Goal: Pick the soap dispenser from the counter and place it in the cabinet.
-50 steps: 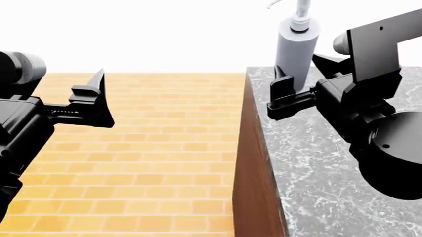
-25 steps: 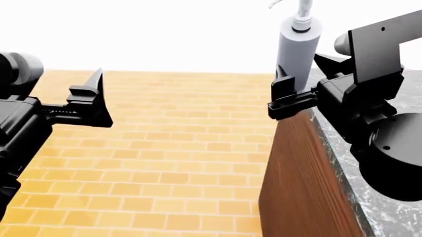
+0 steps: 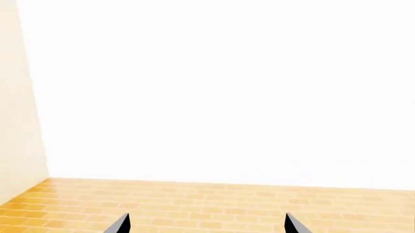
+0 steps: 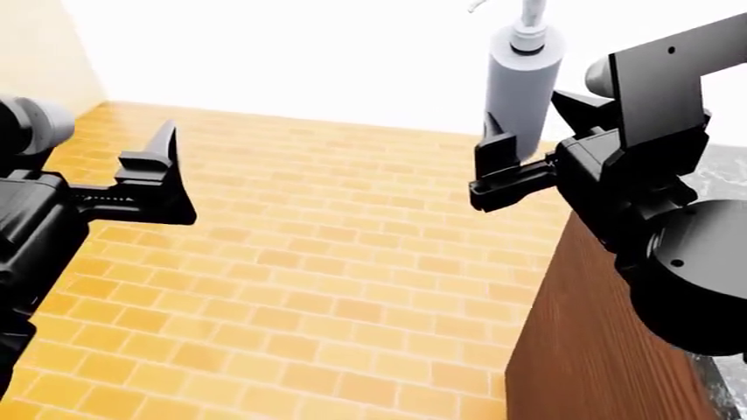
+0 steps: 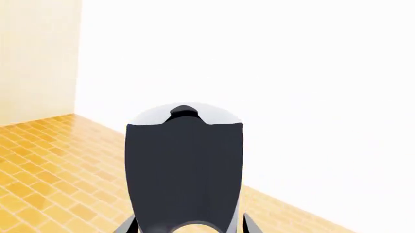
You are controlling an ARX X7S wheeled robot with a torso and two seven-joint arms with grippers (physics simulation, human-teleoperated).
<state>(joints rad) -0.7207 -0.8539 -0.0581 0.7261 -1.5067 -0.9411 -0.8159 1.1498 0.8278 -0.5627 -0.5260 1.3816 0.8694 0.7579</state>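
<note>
Floor of orange brick (image 4: 292,262) fills the left, where the black left gripper (image 4: 157,179) hangs open and empty at nine o'clock. At two o'clock the black right gripper (image 4: 526,153) is closed on the tall pale grey soap dispenser (image 4: 516,83), held upright in the air, pump head up, its nozzle toward nine o'clock. With only its bottom end held, it could tip or slip, and it is past the edge of the dark brown wooden counter (image 4: 607,350), so it would fall.

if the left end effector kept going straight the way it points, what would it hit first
Nothing nearby: beyond the open left end effector lies only bare brick floor, then a white wall. Depth is unclear.
</note>
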